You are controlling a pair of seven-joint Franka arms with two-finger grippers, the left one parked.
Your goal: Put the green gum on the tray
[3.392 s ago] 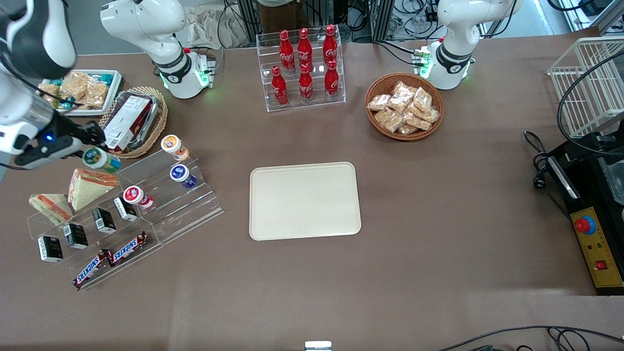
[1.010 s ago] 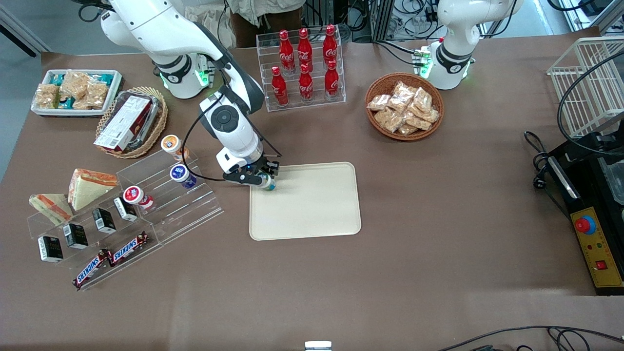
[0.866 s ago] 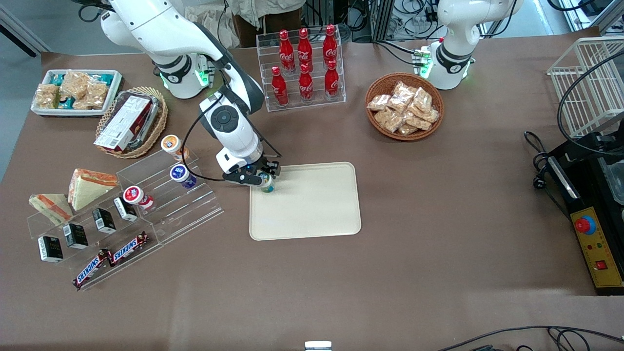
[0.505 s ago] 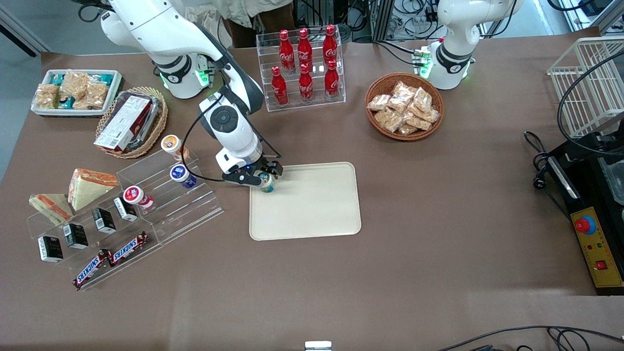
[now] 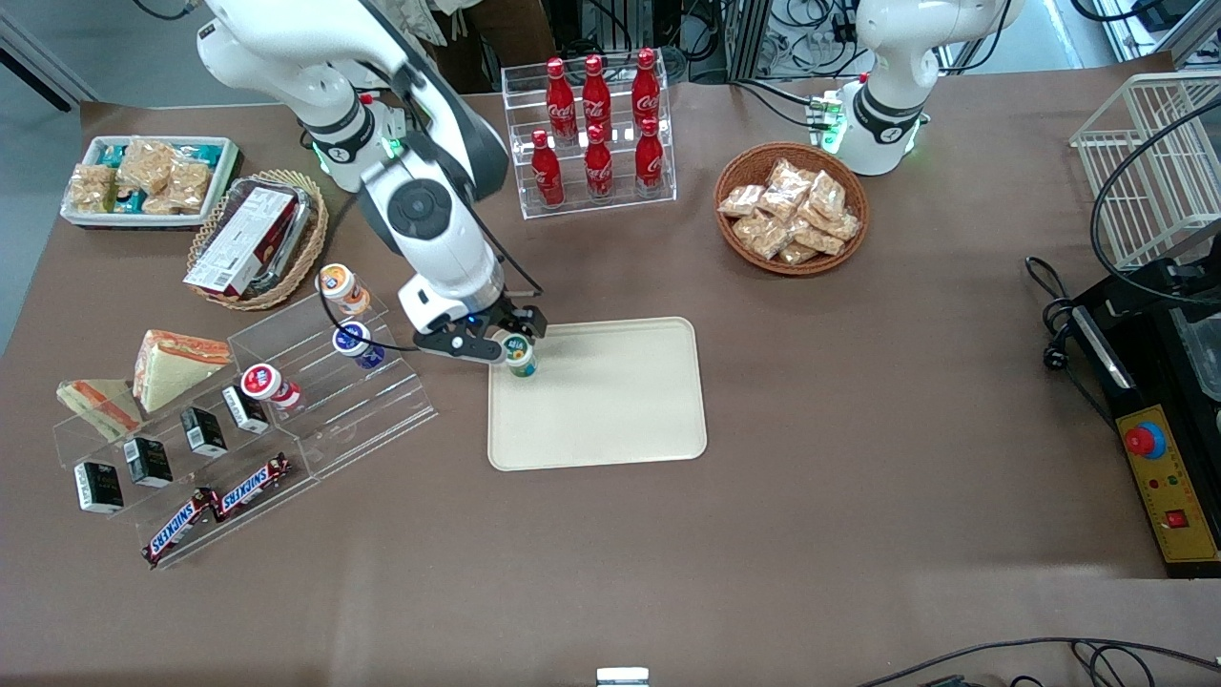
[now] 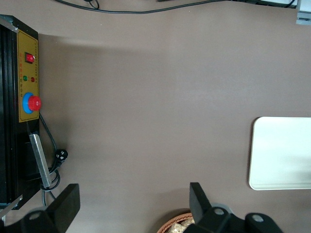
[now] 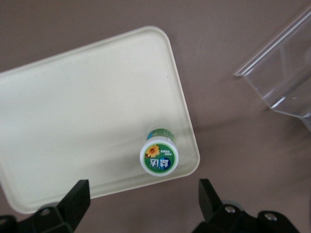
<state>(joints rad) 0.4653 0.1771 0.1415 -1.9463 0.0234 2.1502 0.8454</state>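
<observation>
The green gum (image 5: 520, 355) stands upright on the cream tray (image 5: 610, 410), in the tray corner nearest the acrylic shelf. Its green-and-white lid with a flower shows in the right wrist view (image 7: 159, 158), just inside the tray's rim (image 7: 73, 111). My right gripper (image 5: 488, 341) is open and empty, raised above the gum and a little off the tray's corner. In the wrist view the gripper (image 7: 143, 194) has its jaws wide apart, with brown table between them and the gum clear of both. The tray's edge also shows in the left wrist view (image 6: 282, 150).
A stepped acrylic shelf (image 5: 324, 382) beside the tray holds orange-lidded (image 5: 336, 283), blue-lidded (image 5: 353, 339) and red-lidded (image 5: 259, 382) canisters, sandwiches and bars. A cola bottle rack (image 5: 596, 134) and a snack basket (image 5: 792, 208) stand farther from the front camera. The shelf's edge shows in the wrist view (image 7: 286, 73).
The gripper carried the gum from the shelf to the tray's corner, set it down, opened and rose off it. The gum now stands free on the tray.
</observation>
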